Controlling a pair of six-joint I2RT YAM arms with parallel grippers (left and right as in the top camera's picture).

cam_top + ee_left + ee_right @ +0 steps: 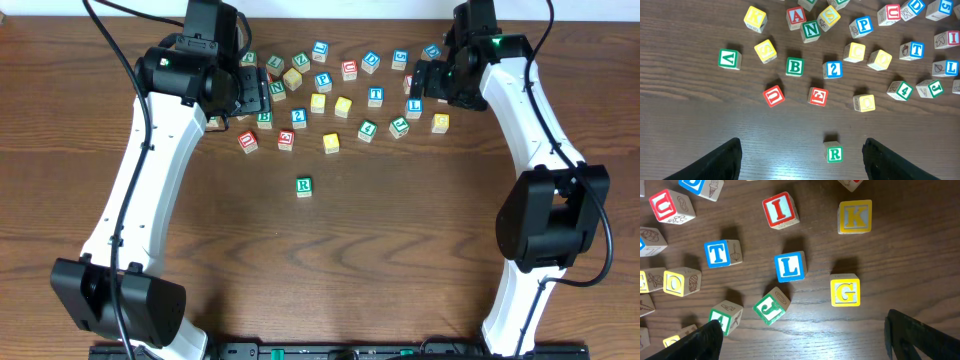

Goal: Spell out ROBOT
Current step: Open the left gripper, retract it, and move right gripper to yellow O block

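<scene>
A green R block (304, 186) stands alone on the wooden table in front of the pile; in the left wrist view (834, 154) it lies between the fingers, nearer the right one. In the pile are a green B block (794, 66), a blue T block (717, 253) and a yellow O block (675, 282). My left gripper (801, 152) is open and empty, above the left of the pile (245, 90). My right gripper (802, 327) is open and empty, above the right of the pile (432, 80), near a green J block (771, 306).
Many other letter and number blocks lie scattered along the back of the table, among them a blue L (789, 266), yellow G (845, 291), yellow K (855, 216), red I (780, 210), red U (773, 95) and green N (810, 30).
</scene>
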